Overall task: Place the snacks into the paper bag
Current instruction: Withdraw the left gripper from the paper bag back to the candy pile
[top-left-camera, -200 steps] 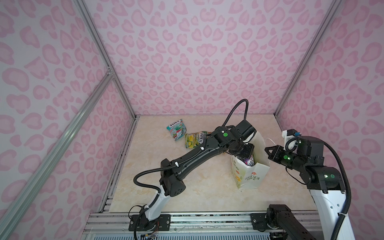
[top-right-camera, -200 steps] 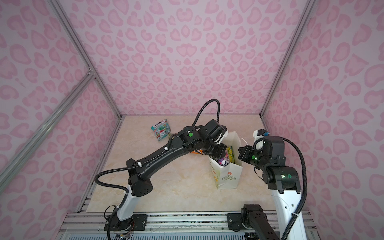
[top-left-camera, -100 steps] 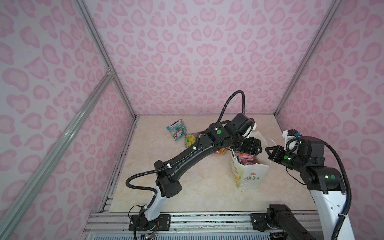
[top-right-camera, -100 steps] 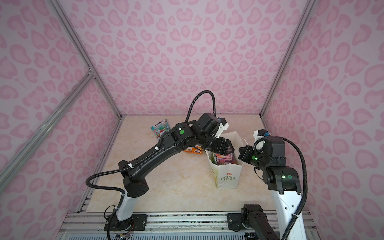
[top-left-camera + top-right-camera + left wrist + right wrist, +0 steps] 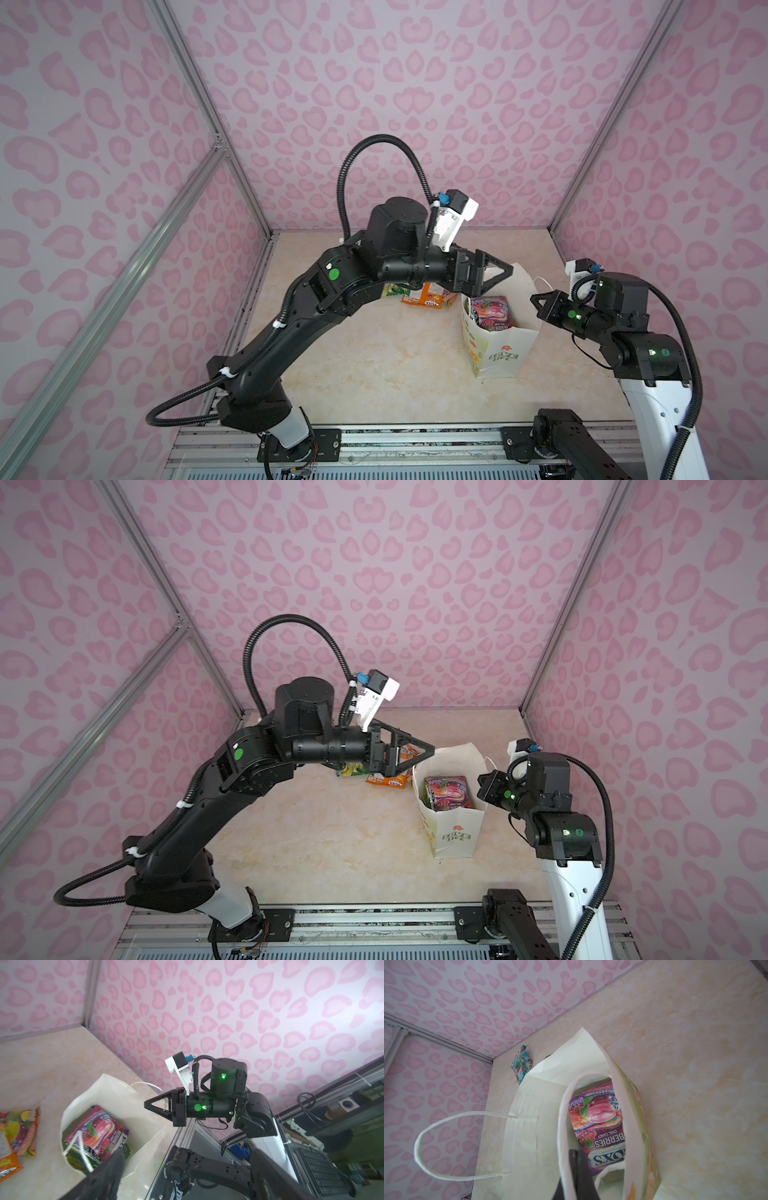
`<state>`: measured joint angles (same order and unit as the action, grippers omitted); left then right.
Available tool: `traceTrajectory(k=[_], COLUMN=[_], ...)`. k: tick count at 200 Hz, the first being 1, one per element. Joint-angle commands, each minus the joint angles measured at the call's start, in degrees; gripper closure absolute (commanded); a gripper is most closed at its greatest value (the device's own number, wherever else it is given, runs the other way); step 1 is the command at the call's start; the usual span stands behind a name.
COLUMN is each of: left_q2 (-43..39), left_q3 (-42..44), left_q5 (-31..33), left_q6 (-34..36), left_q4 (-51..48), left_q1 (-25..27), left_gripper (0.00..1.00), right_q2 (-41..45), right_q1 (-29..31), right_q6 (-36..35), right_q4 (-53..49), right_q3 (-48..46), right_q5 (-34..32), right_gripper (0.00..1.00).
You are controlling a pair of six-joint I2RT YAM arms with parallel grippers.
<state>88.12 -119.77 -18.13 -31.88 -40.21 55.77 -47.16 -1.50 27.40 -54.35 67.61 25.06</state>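
The white paper bag (image 5: 500, 353) (image 5: 455, 833) stands upright at the table's right. A purple snack pouch (image 5: 492, 311) (image 5: 449, 791) (image 5: 99, 1130) (image 5: 598, 1122) lies on top inside it. My left gripper (image 5: 509, 268) (image 5: 430, 751) (image 5: 187, 1169) hovers open and empty above the bag's far rim. My right gripper (image 5: 536, 298) (image 5: 482, 781) (image 5: 146, 1104) (image 5: 578, 1155) is at the bag's right rim, shut inside the loop of a twisted handle (image 5: 160, 1089). An orange pouch (image 5: 428, 297) (image 5: 386, 780) and a green-yellow one (image 5: 392, 289) lie to the left of the bag. A teal pouch (image 5: 522, 1064) lies farther back.
Pink patterned walls close in the table (image 5: 374, 365) at the back and on both sides. An aluminium rail (image 5: 415, 440) runs along the front edge. The bag's other handle (image 5: 425, 1126) hangs loose outside it. A keyboard (image 5: 324, 1169) sits beyond the table's right edge.
My left gripper opened and let go of the purple pouch, which now lies in the bag. The gripper rose and drew back above the rim. The right arm has not moved.
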Motion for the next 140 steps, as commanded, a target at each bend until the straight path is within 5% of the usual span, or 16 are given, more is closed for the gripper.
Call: traceTrajectory(k=[1,68,140], left_q2=[-7.2,-22.3,-8.5], left_q3=[8.9,41.1,58.8], left_q5=[4.7,-2.8,-8.7], left_q6=[-1.1,-6.2,-2.6], left_q4=[5.7,10.3,20.3], left_q1=[-4.2,-28.6,-43.0], left_gripper=[0.03,0.03,0.01], right_q2=[-0.1,-0.1,0.6], right_q1=[-0.1,-0.1,-0.1], right_q6=[-0.6,-0.5,-0.7], right_q4=[0.6,0.6,-0.6], right_q3=[0.0,-0.3,-0.1], right_q5=[0.1,0.2,-0.3], right_gripper=[1.00,1.00,1.00])
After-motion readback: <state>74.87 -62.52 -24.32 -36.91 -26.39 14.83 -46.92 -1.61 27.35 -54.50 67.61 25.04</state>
